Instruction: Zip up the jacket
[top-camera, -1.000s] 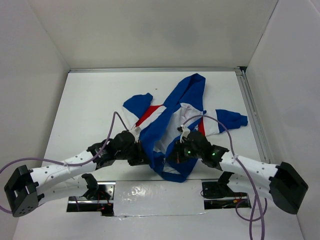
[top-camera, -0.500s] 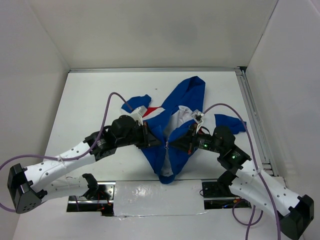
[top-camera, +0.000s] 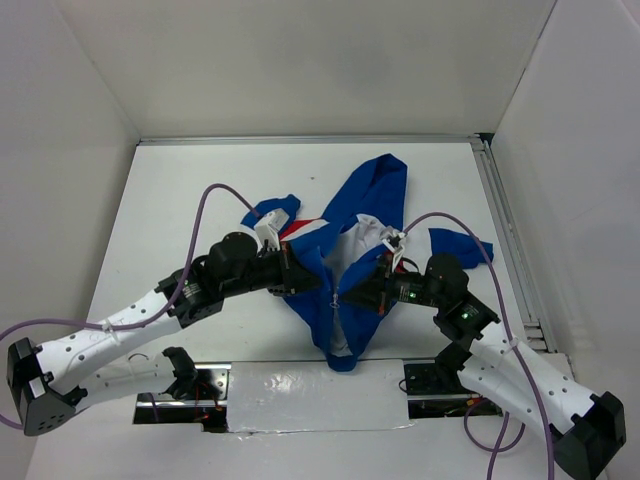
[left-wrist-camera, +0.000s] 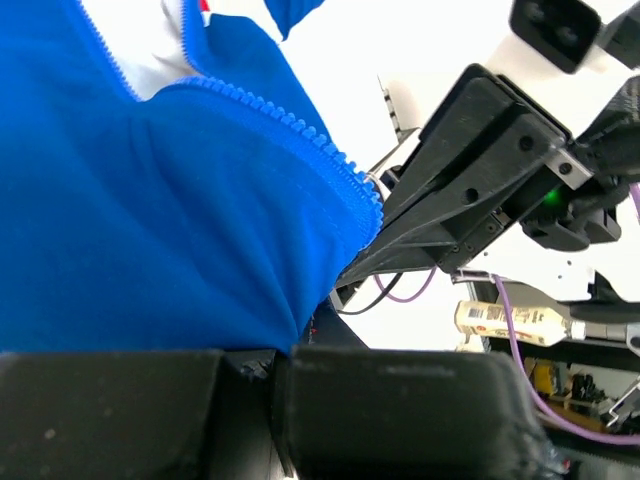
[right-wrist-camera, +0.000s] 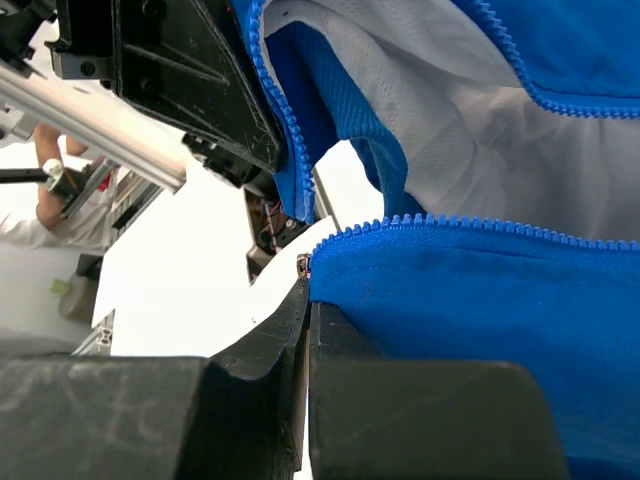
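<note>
Nearest, gripping the jacket (top-camera: 345, 215) by its two open front edges, left jaws and right jaws both clenched on blue fabric. Farther off, resting with sleeves (top-camera: 462, 243) and hood (top-camera: 385, 175) on the tabletop (top-camera: 170, 200). Likely the aligning step; next needs joining the zipper ends (right-wrist-camera: 335, 238).

The jacket (top-camera: 372, 192) is royal blue with red and white panels and white lining, on a white surface (top-camera: 180, 200).

Seen from above, the zipper (top-camera: 336, 305) on the jacket (top-camera: 375, 195) is too small to read as joined or apart. Both wrist views cut the jacket off at their edges.
</note>
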